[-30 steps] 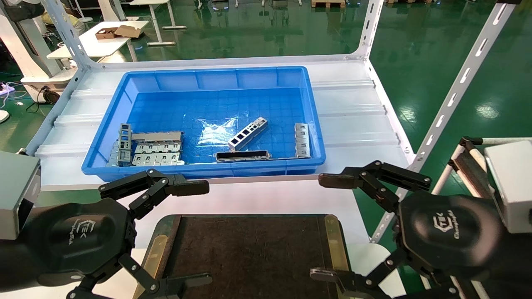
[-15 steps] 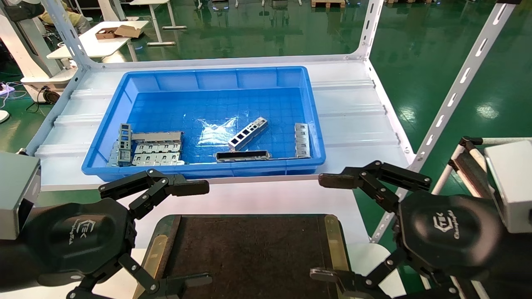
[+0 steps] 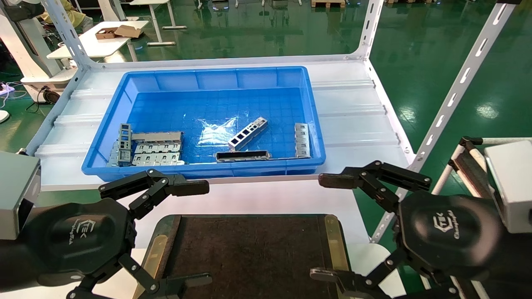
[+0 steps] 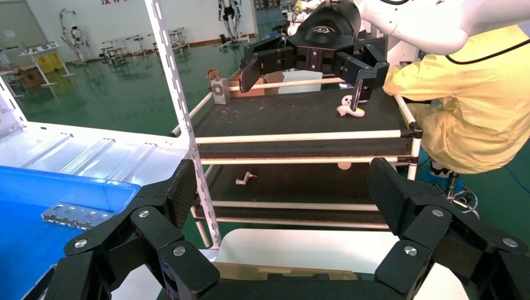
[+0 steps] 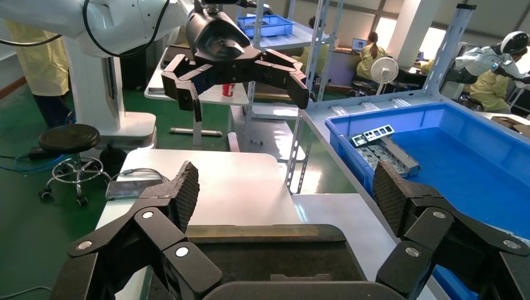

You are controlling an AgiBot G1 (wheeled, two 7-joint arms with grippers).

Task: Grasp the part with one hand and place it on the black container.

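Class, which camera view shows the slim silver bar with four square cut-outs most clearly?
The head view: the part lies in full sight on the blue bin's floor, cut-outs facing up. The right wrist view catches only a similar cut-out bar at the bin's corner, possibly a different piece. The left wrist view does not show it.

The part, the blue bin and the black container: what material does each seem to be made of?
The part: probably metal, silver-grey with a dull sheen and sharp square cut-outs.
The blue bin: likely moulded plastic, glossy, with ribbed walls and a gridded floor.
The black container: unclear; matte, rough dark surface, with brass-coloured strips that look metallic.
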